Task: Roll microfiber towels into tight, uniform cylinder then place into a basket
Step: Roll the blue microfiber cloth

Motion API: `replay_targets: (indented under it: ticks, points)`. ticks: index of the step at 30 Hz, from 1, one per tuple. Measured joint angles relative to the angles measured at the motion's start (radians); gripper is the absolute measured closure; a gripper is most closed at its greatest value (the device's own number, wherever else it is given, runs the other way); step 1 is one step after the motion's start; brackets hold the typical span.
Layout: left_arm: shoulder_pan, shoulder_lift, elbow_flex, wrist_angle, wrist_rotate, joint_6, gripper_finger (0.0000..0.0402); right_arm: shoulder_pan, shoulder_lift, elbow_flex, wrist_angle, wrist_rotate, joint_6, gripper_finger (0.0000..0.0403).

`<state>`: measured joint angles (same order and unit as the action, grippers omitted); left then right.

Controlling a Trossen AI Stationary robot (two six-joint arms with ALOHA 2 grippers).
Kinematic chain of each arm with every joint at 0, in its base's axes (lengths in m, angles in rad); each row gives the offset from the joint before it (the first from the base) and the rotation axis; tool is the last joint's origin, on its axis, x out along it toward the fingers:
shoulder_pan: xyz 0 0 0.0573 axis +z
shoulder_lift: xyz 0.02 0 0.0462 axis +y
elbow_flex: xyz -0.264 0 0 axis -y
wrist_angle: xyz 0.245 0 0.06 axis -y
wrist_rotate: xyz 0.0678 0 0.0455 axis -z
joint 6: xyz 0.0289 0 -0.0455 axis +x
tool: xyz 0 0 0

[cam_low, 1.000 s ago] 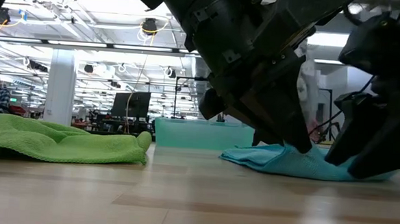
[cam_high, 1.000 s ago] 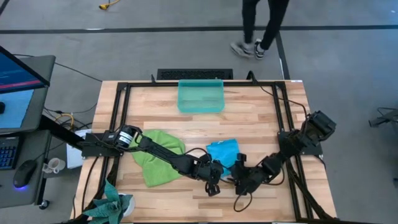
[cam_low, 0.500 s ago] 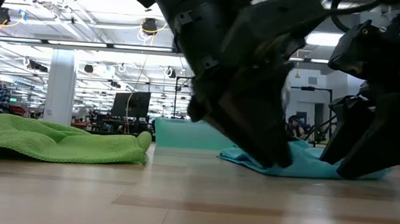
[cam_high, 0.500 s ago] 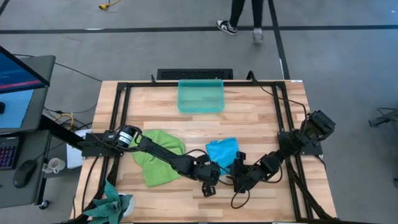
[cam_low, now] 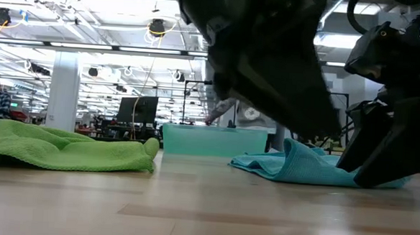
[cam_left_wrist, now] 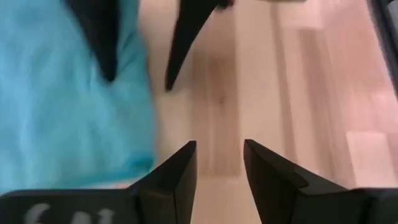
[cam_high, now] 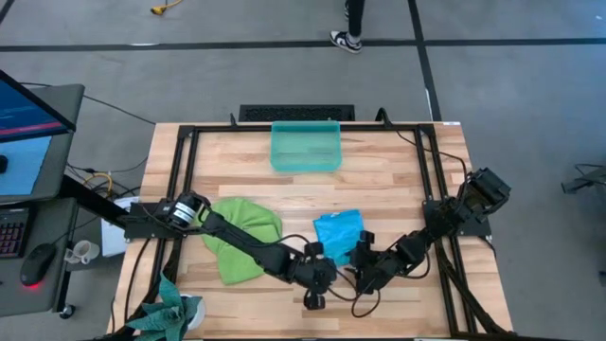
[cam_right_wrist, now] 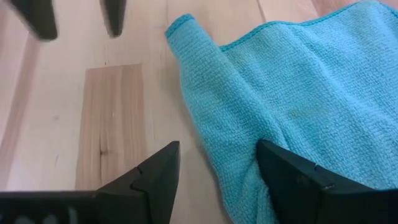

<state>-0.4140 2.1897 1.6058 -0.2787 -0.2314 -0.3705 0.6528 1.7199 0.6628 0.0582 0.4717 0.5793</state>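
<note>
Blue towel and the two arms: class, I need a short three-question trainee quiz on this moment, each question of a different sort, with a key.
1. True or false: the blue towel already lies inside the basket.
2. Multiple choice: where does the left gripper stand?
A. clamped on the green towel
B. open over bare wood beside the blue towel
C. inside the basket
3. Short answer: which gripper has a finger resting on the blue towel?

Key
1. False: it lies crumpled on the table, and the basket holds nothing.
2. B
3. The right gripper, open, with one finger on the cloth's edge.
</note>
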Motion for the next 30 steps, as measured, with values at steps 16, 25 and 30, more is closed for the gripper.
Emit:
replay_targets:
  ticks: [16, 25, 30]
  points:
    - [0.022, 0.039, -0.036, 0.210, -0.016, 0.161, 0.0278, 0.001, 0.000, 0.000, 0.002, 0.002, 0.026, 0.0164]
    - [0.060, 0.083, -0.037, 0.227, 0.012, 0.149, 0.0278, 0.002, 0.000, 0.000, 0.002, 0.002, 0.042, 0.0164]
    - [0.071, 0.087, -0.039, 0.197, -0.003, 0.134, 0.0278, 0.002, 0.000, 0.000, 0.002, 0.002, 0.042, 0.0164]
